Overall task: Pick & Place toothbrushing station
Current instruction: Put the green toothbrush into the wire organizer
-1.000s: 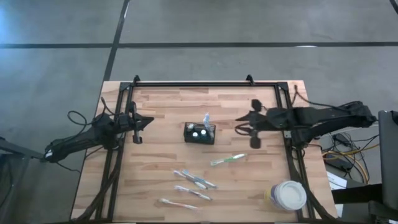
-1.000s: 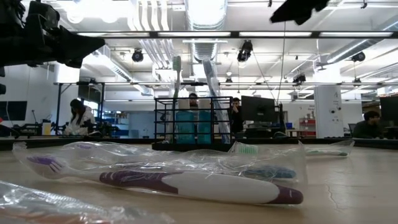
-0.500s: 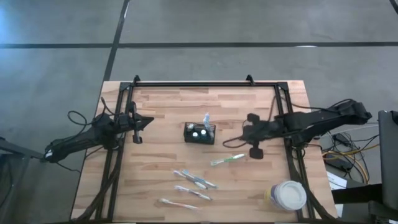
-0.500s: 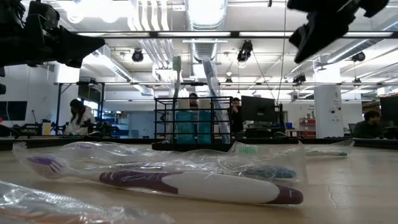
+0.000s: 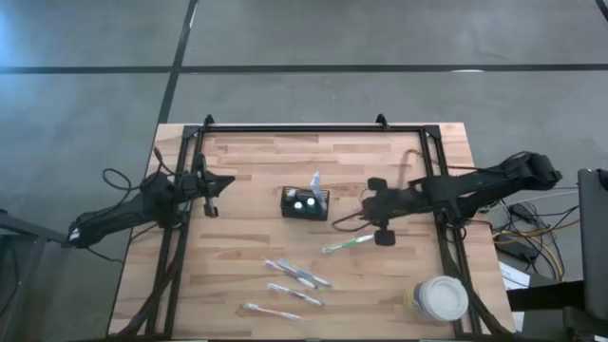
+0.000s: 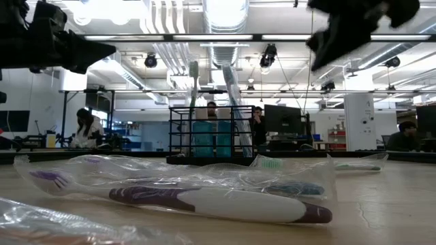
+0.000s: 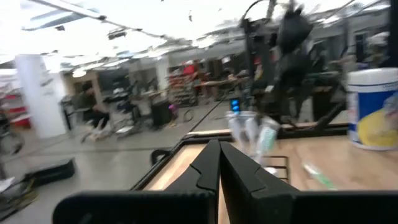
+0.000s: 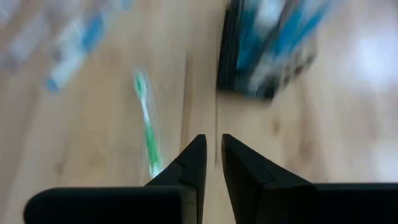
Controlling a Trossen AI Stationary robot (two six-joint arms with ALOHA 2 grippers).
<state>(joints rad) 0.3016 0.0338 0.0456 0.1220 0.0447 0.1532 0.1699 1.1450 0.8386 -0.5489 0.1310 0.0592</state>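
The toothbrushing station, a small black mesh caddy [image 5: 305, 203], stands upright at the table's middle with toothbrushes sticking up out of it; it also shows in the low view [image 6: 208, 133] and the right wrist view [image 8: 267, 50]. A green toothbrush [image 5: 348, 243] lies flat on the wood to its right and nearer the front, also in the right wrist view [image 8: 147, 124]. My right gripper [image 5: 359, 215] hovers above the table between caddy and green toothbrush, its fingers [image 8: 198, 155] a narrow gap apart, holding nothing. My left gripper [image 5: 226, 184] waits shut at the table's left [image 7: 214, 146].
Four wrapped toothbrushes [image 5: 296, 275] lie near the front middle; the nearest fills the low view [image 6: 204, 201]. A round white tub [image 5: 439, 298] stands at the front right corner. A black frame [image 5: 313, 128] runs along the table's far and side edges.
My right gripper has moved toward the table's near edge and a little to the left, coming closer to the green toothbrush and the caddy. Nothing on the table has moved.
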